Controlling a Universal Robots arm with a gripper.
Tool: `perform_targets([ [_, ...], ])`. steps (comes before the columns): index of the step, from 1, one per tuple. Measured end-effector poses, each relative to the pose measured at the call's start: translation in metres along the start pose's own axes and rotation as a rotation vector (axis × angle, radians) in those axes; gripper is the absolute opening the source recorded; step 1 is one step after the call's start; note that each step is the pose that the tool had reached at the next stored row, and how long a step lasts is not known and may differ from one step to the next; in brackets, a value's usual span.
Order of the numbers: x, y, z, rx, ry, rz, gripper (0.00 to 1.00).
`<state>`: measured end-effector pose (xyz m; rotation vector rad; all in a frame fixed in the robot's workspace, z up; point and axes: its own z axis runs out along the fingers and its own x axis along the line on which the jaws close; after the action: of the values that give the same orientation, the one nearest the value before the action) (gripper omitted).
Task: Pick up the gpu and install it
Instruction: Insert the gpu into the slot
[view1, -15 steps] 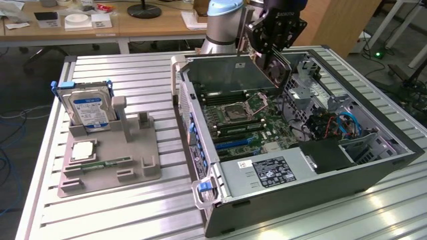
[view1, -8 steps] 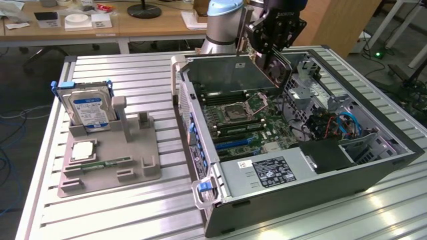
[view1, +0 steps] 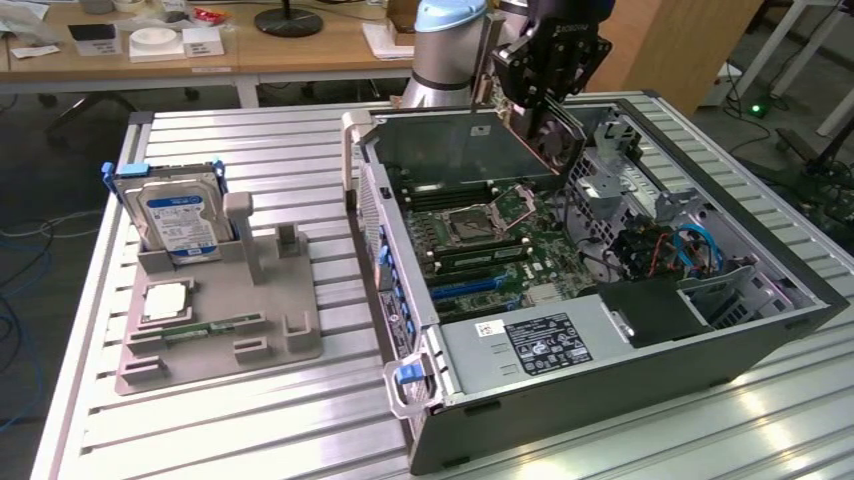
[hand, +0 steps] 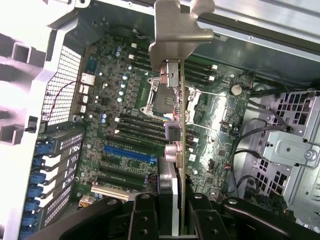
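Black claw (view1: 545, 105) part-closed, clamped on thin dark gpu card with silvery end bracket (hand: 181, 125). Card hangs edge-on above green motherboard (view1: 487, 235), at far end of open grey computer case (view1: 601, 400). Unseated; probably held so for slot alignment.

Matt silvery metal bracket (hand: 176, 30) on gpu (hand: 173, 132); ribbed, glossy aluminium table (view1: 240, 420); matt grey plastic parts holder (view1: 287, 300).
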<state>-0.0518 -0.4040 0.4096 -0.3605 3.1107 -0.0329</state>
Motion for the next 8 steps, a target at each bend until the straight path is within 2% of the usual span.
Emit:
perform_targets([
  [8,0.0,0.0,0.0,-0.0004,-0.0012,-0.054,0.28],
])
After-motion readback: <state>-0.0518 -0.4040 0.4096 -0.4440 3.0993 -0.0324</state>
